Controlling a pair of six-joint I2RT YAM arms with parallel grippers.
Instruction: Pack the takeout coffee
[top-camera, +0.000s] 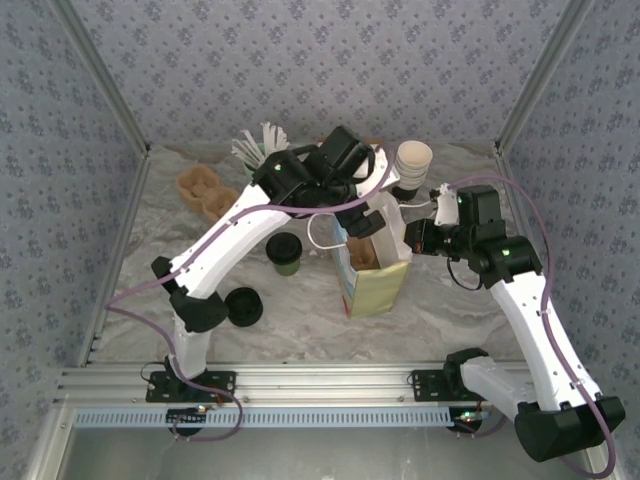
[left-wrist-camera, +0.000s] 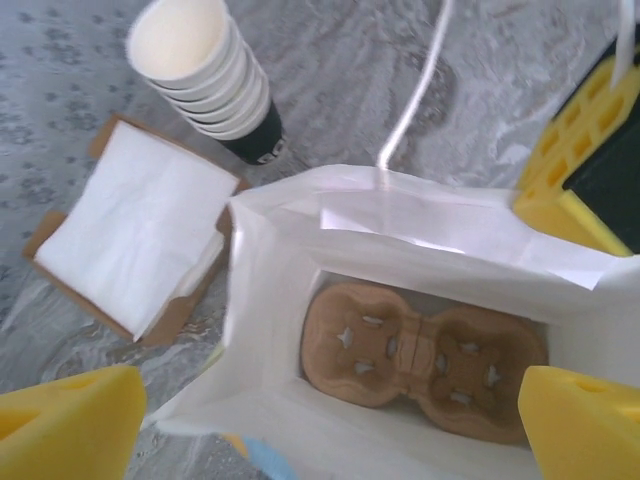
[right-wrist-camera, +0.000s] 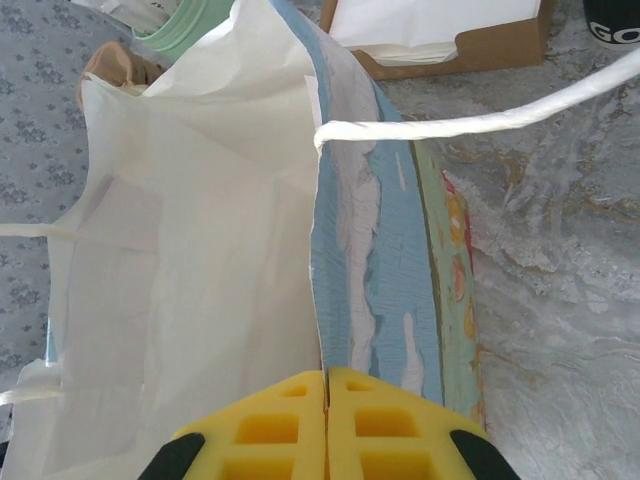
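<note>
The small black-lidded green paper cup (top-camera: 286, 253) stands upright, left of the printed paper bag (top-camera: 378, 285). The left gripper (left-wrist-camera: 330, 430), jaws wide over the bag, is nearer. The right gripper (right-wrist-camera: 327, 400) pinches the bag's wall.

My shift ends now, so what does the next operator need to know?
Left gripper: open, over the mouth of the bag, holding nothing.
Right gripper: shut on the bag's rim.
Coffee: upright on the table, left of the bag, lid on.
Done: a carrier lies on the bag's bottom.
Left: pick up the coffee and set it in the bag.
</note>
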